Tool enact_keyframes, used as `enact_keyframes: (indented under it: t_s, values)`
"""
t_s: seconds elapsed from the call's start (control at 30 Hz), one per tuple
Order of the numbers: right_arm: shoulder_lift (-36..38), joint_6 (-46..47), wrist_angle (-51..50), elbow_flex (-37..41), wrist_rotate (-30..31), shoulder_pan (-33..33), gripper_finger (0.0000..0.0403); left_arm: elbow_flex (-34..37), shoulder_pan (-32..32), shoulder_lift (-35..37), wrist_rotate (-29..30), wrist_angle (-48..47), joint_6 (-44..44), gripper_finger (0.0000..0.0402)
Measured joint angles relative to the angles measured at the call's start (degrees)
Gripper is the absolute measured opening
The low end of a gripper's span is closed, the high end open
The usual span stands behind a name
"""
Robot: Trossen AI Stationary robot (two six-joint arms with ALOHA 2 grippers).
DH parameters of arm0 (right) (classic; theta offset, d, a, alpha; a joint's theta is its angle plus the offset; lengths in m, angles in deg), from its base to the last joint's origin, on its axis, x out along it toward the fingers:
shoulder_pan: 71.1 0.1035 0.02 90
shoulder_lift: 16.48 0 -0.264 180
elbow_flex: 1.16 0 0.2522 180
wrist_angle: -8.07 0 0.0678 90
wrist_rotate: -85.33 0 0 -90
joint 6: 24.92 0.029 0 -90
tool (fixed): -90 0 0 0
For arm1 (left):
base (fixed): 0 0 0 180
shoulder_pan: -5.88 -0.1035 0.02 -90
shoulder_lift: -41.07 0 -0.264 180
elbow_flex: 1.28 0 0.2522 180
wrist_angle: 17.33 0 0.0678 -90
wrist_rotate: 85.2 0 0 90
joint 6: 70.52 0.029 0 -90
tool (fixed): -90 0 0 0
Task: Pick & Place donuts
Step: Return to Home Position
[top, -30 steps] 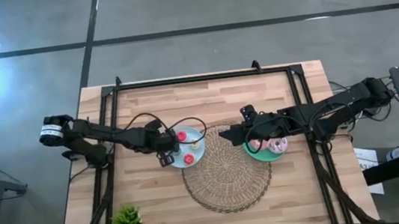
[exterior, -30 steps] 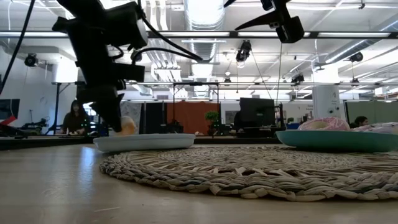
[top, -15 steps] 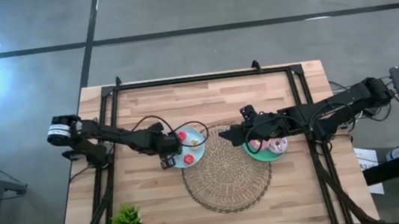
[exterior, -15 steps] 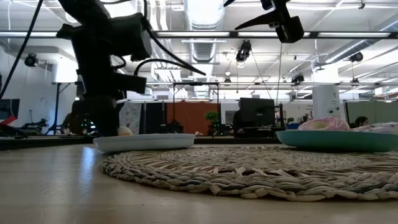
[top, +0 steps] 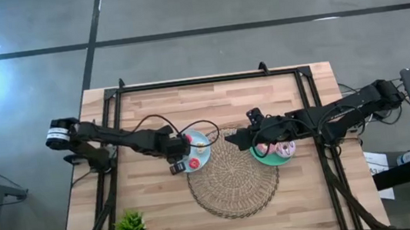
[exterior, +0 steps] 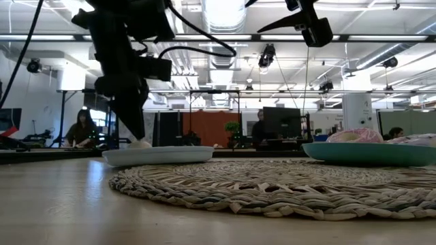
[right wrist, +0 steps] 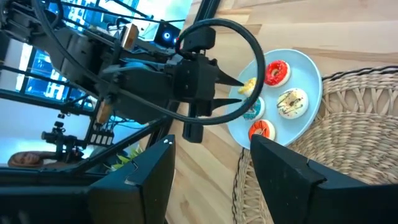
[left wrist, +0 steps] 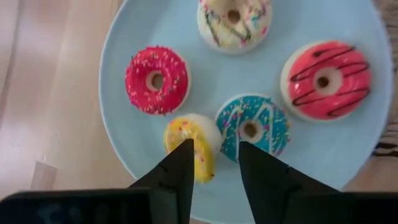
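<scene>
A light-blue plate (left wrist: 124, 37) (top: 204, 151) carries several small donuts: red-pink (left wrist: 157, 79), white (left wrist: 234, 18), pink with dark stripes (left wrist: 325, 79), blue (left wrist: 252, 127) and yellow (left wrist: 189, 142). My left gripper (left wrist: 216, 163) (top: 181, 153) is open just above the plate's left part, its fingers above the yellow and blue donuts. The yellow donut (exterior: 140, 143) is tipped up on its edge on the plate. My right gripper (top: 233, 137) (right wrist: 210, 144) stands open above the mat's far edge, beside a green plate (top: 272, 159) with a pink donut (top: 285, 149).
A round woven mat (top: 233, 180) lies between the two plates. A small green plant (top: 130, 228) stands near the table's near-left corner. Black frame rails (top: 186, 81) run along the table's far and side edges. People (exterior: 82, 129) show in the room beyond.
My left gripper has opened and let go of the yellow donut, which now lies on the light-blue plate. The gripper has then gone up a little from the plate. My right gripper has kept still.
</scene>
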Motion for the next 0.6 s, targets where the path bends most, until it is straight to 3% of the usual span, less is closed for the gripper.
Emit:
enact_keyframes:
  t_s: [0.33,0.6]
  values:
    - [0.0,-1.2,0.0,0.0,-2.4,0.0,0.0201,-0.1,3.9,8.7,-2.8,-0.2,-1.3,0.0101]
    - [3.5,-12.0,1.2,0.1,-4.6,0.1,0.0201,-0.1,8.2,18.5,-2.8,0.9,-14.4,0.0101]
